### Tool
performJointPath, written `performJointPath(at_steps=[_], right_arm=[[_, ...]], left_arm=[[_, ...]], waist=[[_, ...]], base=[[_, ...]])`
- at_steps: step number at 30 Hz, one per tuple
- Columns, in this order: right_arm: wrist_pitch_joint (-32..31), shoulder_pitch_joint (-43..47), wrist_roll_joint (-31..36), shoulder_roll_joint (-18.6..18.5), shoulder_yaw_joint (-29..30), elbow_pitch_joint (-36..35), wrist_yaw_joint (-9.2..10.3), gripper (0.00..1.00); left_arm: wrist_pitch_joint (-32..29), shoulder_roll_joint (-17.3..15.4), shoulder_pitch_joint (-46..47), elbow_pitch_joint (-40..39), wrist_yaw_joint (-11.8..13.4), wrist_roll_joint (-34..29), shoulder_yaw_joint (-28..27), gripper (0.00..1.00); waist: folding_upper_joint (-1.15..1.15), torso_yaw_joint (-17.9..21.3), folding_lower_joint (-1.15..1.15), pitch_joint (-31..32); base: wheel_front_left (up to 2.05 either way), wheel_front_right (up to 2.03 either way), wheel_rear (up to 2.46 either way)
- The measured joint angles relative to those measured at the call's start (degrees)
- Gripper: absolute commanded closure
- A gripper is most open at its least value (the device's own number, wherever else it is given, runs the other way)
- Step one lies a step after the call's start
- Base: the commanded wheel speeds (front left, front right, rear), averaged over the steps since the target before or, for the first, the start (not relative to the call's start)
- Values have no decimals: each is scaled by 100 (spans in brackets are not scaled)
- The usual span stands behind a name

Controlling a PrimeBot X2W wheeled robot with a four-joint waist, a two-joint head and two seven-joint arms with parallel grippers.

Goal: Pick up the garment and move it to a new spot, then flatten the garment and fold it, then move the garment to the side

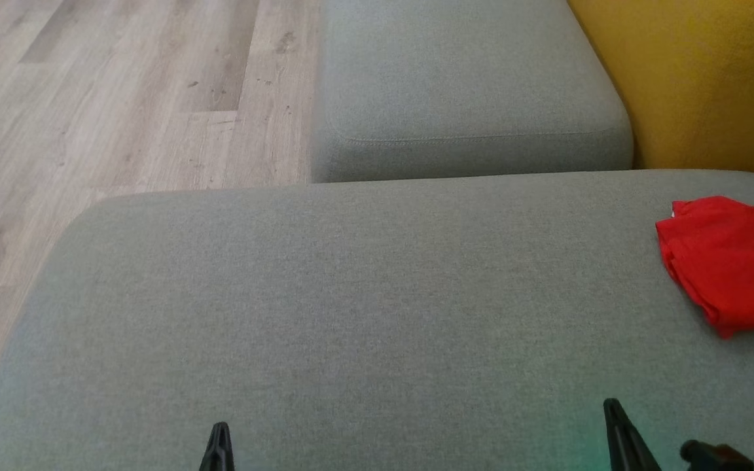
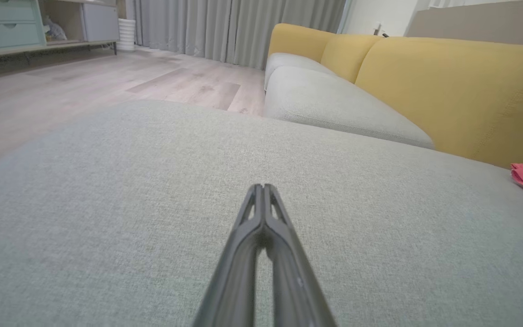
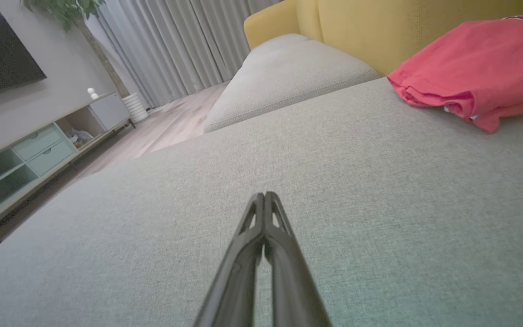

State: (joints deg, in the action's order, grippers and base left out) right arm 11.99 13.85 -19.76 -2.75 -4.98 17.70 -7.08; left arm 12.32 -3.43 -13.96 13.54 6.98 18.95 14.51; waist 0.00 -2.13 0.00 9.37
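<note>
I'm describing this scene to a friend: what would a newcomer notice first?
The folded bright red cloth garment stands out at the far right of the wide grey fabric sofa seat, near the mustard-yellow backrest. Nearer, the left gripper and right gripper sit low over the seat, jaws shut.

Left gripper [image 2: 261, 187], jaws pressed together, right gripper [image 3: 265, 195], jaws likewise together
</note>
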Motion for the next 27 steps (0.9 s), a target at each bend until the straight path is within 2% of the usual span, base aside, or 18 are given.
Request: performJointPath(at_steps=[27], right_arm=[[-396,-397,-1791,-1,250,-35,0,100]], left_arm=[[-376,-30,425,83,-349,1876,-352,100]], waist=[[0,52,0,-234]], base=[[0,0,0]])
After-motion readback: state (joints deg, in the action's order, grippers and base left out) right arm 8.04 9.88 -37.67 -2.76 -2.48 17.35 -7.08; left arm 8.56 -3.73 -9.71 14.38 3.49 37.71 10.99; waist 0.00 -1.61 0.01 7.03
